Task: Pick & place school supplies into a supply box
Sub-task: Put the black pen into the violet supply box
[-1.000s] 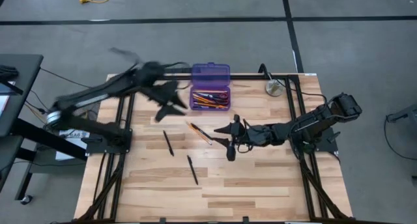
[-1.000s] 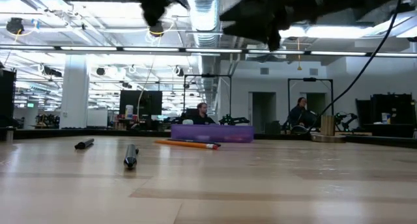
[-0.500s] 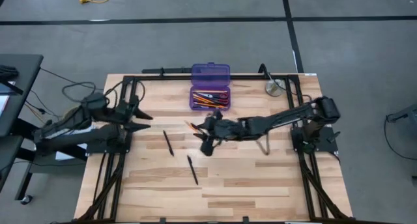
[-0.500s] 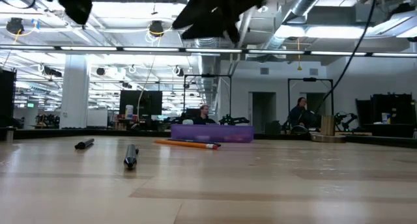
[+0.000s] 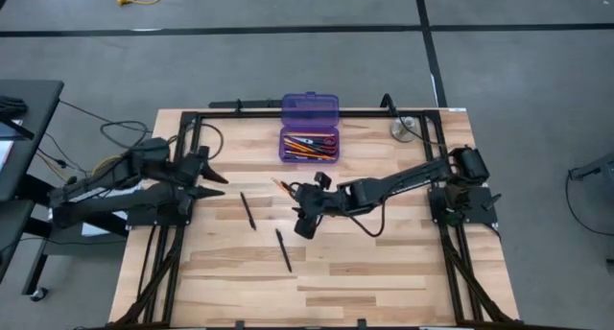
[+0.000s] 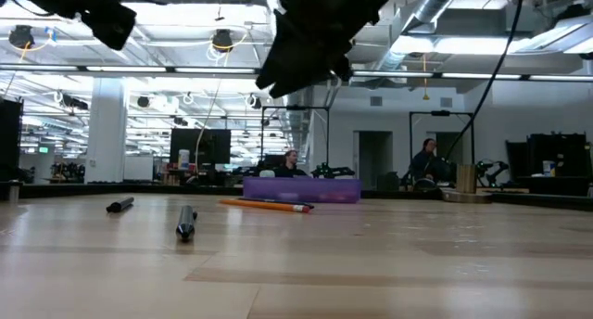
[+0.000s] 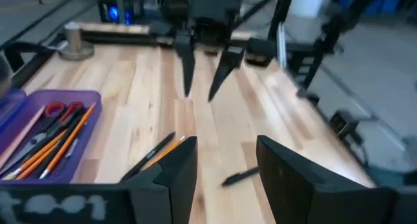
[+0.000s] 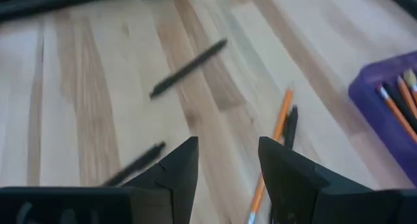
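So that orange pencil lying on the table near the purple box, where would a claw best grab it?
Probably near the middle of the orange pencil, coming straight down from above. It lies flat on the table, thin and long, so only its sides can be pinched, across its width. A black pen lies right alongside part of it, so the free stretch is safer. The right claw hangs open nearby.

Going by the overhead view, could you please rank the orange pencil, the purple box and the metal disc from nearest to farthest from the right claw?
1. Orange pencil, right beside the right claw, mid-table.
2. Purple box, at the far edge.
3. Metal disc, at the far right corner.
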